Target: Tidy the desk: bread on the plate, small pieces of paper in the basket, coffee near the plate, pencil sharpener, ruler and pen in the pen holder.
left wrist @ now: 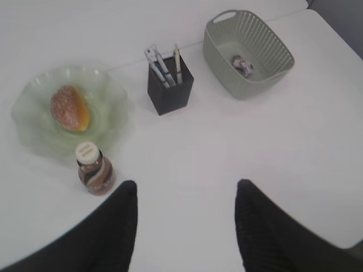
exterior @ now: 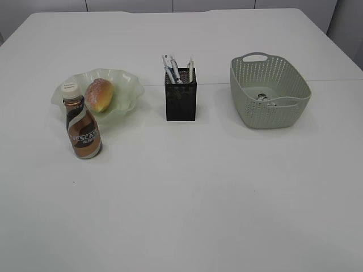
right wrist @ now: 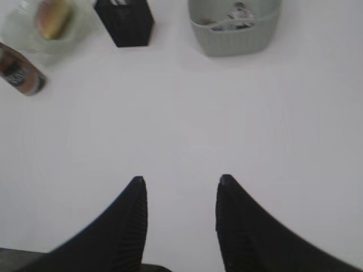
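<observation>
Tabletop (exterior: 227, 198), near half: bare room for you. Far row, left to right: one bread (exterior: 99, 94) on one plate (exterior: 127, 85), one coffee bottle (exterior: 83, 127) touching its near rim, one pen holder (exterior: 181, 101), one basket (exterior: 269, 93) holding paper. Left gripper (left wrist: 186, 195) and right gripper (right wrist: 180, 187) hover released, grasping nothing.

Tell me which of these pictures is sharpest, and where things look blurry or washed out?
Exterior view: sharpest, even light, soft shadows under the bottle and holder. Left wrist view: softer, the bottle label unreadable, the dark jaws at the bottom edge blurred. Right wrist view: haziest, the white table washed out, the bread and basket smeared at the top.
</observation>
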Robot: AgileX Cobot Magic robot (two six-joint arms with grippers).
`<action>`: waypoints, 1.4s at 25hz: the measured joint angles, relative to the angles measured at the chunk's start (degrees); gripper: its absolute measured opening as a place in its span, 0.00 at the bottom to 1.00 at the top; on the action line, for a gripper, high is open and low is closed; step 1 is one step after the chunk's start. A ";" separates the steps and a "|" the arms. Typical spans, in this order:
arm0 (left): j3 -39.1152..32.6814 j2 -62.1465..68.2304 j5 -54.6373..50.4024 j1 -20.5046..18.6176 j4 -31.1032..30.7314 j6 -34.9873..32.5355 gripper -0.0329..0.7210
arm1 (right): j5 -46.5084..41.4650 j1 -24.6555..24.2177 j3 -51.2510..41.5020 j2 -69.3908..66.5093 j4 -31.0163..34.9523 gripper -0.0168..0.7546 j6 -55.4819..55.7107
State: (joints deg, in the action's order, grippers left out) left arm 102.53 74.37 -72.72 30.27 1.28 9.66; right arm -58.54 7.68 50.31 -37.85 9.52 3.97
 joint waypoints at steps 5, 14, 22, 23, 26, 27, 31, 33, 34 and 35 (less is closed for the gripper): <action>-7.52 -8.47 -0.12 0.00 4.20 0.00 0.58 | -9.08 0.00 0.00 5.48 -13.42 0.45 3.44; -9.77 -19.45 -0.12 0.00 3.95 -2.09 0.58 | -8.27 0.00 0.21 24.53 -20.16 0.45 4.25; -29.30 -36.36 -0.12 0.00 6.77 -13.18 0.57 | -14.48 0.00 -2.64 35.82 -20.26 0.45 4.25; -31.77 -39.28 -0.12 0.00 6.77 -14.68 0.57 | -14.49 0.00 -3.15 36.81 -20.26 0.45 4.25; -40.07 -48.76 -0.12 0.00 6.50 -17.45 0.57 | -14.63 0.00 -5.19 38.95 -19.80 0.45 4.25; -42.14 -52.20 -0.12 0.00 6.04 -17.83 0.57 | -14.74 0.00 -6.16 39.05 -18.99 0.45 4.25; -50.26 -64.41 -0.01 0.00 4.74 -18.29 0.57 | -14.74 -0.09 -9.14 39.05 -14.28 0.45 1.65; -54.04 -69.58 0.38 0.03 4.74 -18.29 0.57 | -14.74 -0.09 -10.44 39.05 -13.62 0.45 -0.56; -55.69 -72.21 0.87 0.03 4.97 -18.29 0.57 | -14.74 -0.09 -11.37 39.05 -13.62 0.45 -1.26; -57.81 -73.76 1.15 0.13 5.25 -18.29 0.57 | -14.74 -0.09 -12.35 39.05 -13.62 0.45 -1.85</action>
State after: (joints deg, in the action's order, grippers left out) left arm 44.72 0.61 -71.57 30.40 6.53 -8.64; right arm -73.28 7.59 37.96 1.20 -4.10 2.12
